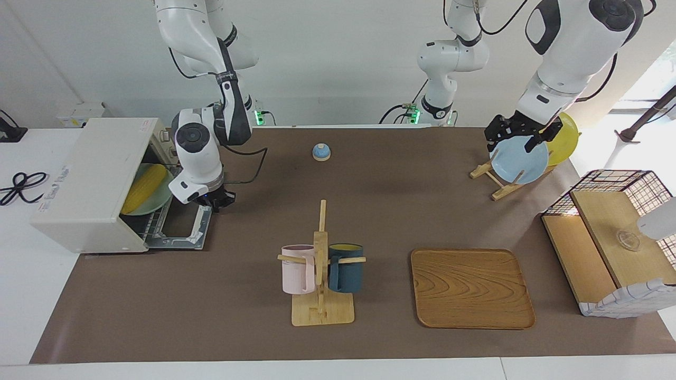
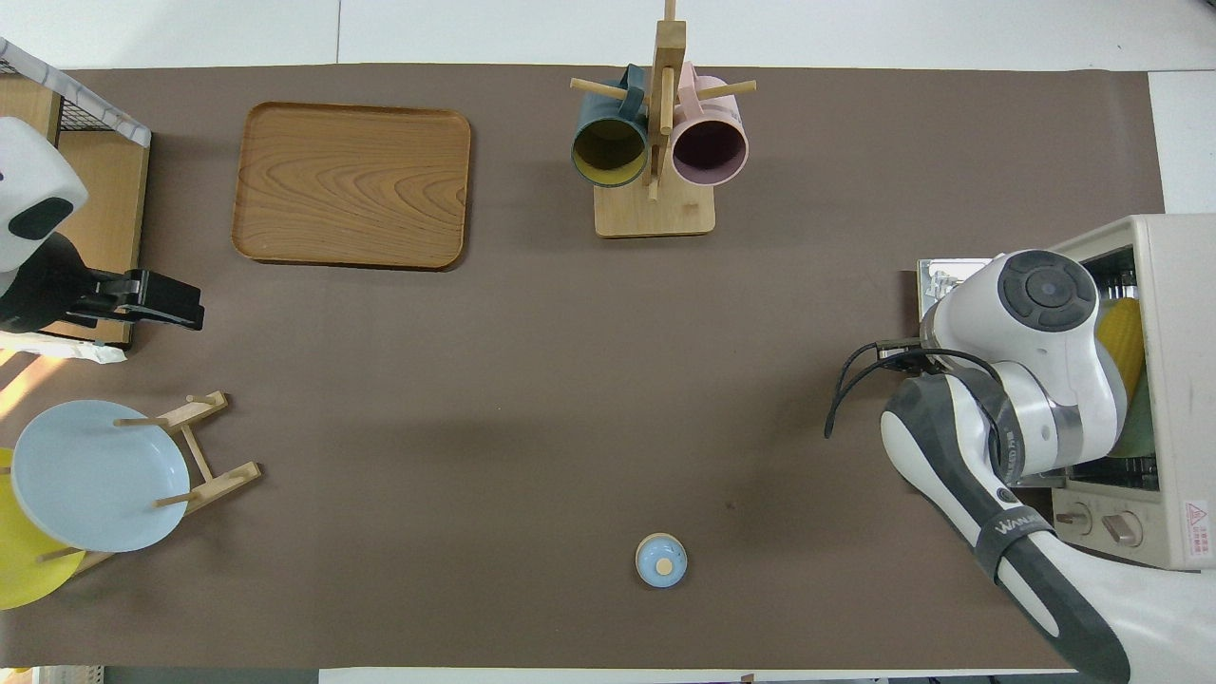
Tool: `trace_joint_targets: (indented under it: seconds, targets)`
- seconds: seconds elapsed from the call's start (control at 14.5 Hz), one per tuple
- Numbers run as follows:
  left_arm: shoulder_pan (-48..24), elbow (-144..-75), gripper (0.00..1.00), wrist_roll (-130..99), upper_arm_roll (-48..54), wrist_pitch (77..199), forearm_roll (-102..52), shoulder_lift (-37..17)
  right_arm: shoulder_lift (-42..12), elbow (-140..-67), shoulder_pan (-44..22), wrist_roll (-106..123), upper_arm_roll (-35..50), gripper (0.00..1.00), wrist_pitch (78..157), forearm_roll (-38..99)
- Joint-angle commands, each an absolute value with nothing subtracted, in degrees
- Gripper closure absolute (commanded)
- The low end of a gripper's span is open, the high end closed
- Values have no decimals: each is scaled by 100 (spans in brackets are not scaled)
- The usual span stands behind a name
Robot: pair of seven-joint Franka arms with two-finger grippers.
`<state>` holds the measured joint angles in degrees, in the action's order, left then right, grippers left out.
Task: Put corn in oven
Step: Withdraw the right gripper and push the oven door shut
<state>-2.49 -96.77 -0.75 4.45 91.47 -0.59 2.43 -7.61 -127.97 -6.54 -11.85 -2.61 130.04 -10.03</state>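
Observation:
The yellow corn (image 1: 140, 187) lies on a mint plate (image 1: 158, 199) on the wire rack inside the off-white oven (image 1: 87, 182), whose door (image 1: 182, 228) lies folded down flat. In the overhead view the corn (image 2: 1122, 325) shows just inside the oven (image 2: 1174, 380). My right gripper (image 1: 216, 201) is shut and holds nothing. It hangs low at the door's free edge, by the middle of that edge; I cannot tell whether it touches. From overhead its wrist hides it. My left gripper (image 1: 520, 138) waits open and empty above the plate rack; the overhead view shows the left gripper (image 2: 180, 306) too.
A wooden rack holds a blue plate (image 1: 520, 160) and a yellow plate (image 1: 564, 136). Mid-table stand a mug tree (image 1: 321, 274) with a pink and a dark mug, a wooden tray (image 1: 471, 287) and a small blue bell (image 1: 321, 152). A wire-and-wood basket shelf (image 1: 612, 237) stands at the left arm's end.

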Motion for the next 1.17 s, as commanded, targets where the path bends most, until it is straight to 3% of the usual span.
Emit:
trace_joint_targets:
  seconds: [0.0, 0.28, 0.62, 1.1]
  targets:
    - [-202, -9668, 0, -35, 483, 9132, 70, 264, -694, -13034, -519, -1046, -229, 100, 13297, -958]
    - [-202, -9668, 0, -35, 483, 9132, 70, 264, -694, -12790, -519, -818, -246, 100, 13019, -1045]
    - [-202, -9668, 0, -35, 483, 9132, 70, 264, -607, -11322, -309, 121, -281, 100, 10981, -1081]
    - [-202, -9668, 0, -35, 483, 9132, 70, 264, -89, -11180, 272, 1168, -299, 100, 10302, -1098]
